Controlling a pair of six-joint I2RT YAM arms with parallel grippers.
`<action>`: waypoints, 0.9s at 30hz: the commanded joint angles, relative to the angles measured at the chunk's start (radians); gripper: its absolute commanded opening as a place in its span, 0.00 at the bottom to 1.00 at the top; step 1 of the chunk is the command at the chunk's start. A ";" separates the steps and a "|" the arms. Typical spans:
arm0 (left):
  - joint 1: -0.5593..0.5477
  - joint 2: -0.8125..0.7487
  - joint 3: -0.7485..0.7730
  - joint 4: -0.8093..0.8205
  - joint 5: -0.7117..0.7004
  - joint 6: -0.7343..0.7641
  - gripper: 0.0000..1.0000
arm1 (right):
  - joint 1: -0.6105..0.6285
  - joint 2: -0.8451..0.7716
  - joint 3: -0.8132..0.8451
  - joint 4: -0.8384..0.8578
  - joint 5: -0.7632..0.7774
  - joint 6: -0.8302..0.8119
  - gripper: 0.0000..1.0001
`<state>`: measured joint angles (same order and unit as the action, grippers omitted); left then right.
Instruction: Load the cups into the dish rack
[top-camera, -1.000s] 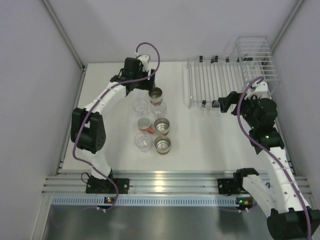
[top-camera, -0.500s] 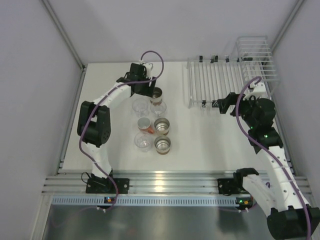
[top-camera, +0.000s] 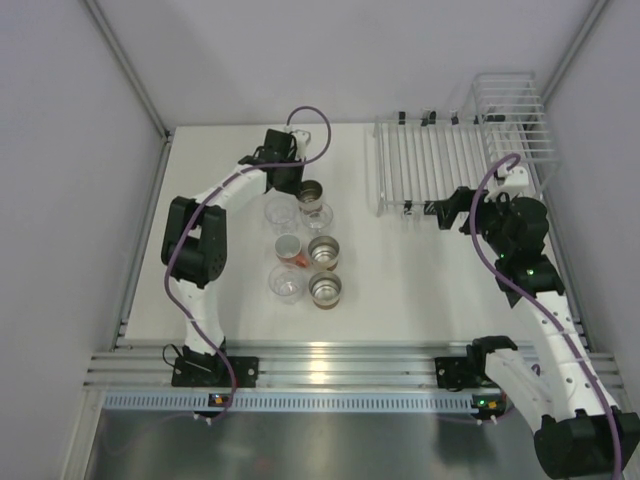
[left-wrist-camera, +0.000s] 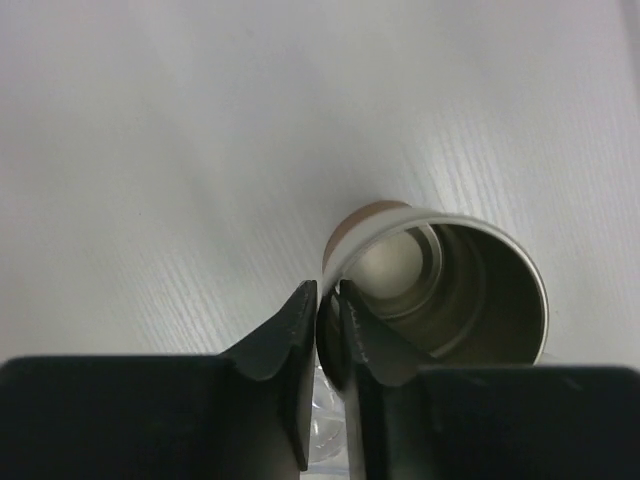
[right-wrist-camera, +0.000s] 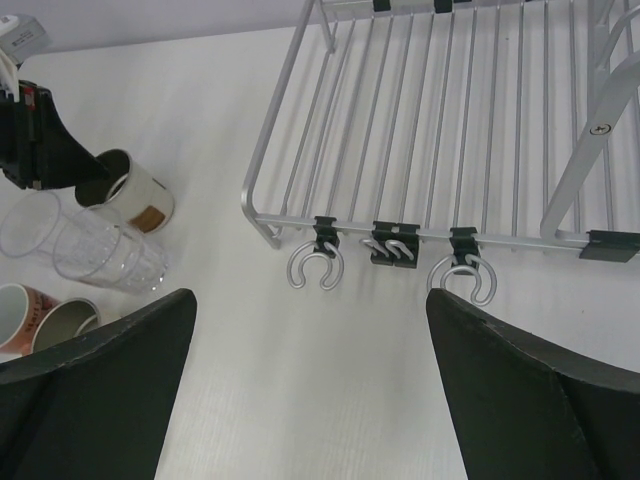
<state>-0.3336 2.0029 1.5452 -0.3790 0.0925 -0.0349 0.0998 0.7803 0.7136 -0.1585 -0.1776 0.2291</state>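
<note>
My left gripper (top-camera: 297, 184) is shut on the near rim of a brown cup (left-wrist-camera: 440, 275) with a shiny inside, one finger inside and one outside (left-wrist-camera: 328, 300). That cup (top-camera: 312, 190) stands at the far end of a cluster on the table. In the cluster are three clear cups (top-camera: 281, 212) (top-camera: 318, 216) (top-camera: 286, 283), two more brown cups (top-camera: 324, 251) (top-camera: 325, 289) and a salmon-orange cup (top-camera: 291, 250). The white wire dish rack (top-camera: 430, 165) is at the far right. My right gripper (top-camera: 432, 210) hangs open (right-wrist-camera: 310, 330) just in front of the rack (right-wrist-camera: 420, 100), holding nothing.
The rack's tall wire basket (top-camera: 512, 115) rises at its right side. Metal hooks (right-wrist-camera: 316, 268) hang along the rack's near rail. Grey walls close in the table on the left, back and right.
My left gripper has come down to the far brown cup and shut on its rim. The right arm has hardly moved.
</note>
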 joint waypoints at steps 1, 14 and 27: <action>0.004 0.016 0.049 0.000 0.042 0.000 0.13 | -0.006 -0.001 0.003 0.037 0.000 0.003 0.99; 0.021 -0.058 0.067 0.018 -0.042 -0.059 0.00 | -0.005 -0.010 0.001 0.054 -0.010 0.004 0.99; 0.057 -0.424 -0.158 0.509 0.208 -0.411 0.00 | -0.006 -0.021 0.043 0.178 -0.134 0.093 0.99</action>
<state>-0.2810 1.7042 1.4502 -0.1459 0.1711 -0.2947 0.0998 0.7788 0.7124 -0.0952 -0.2569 0.2714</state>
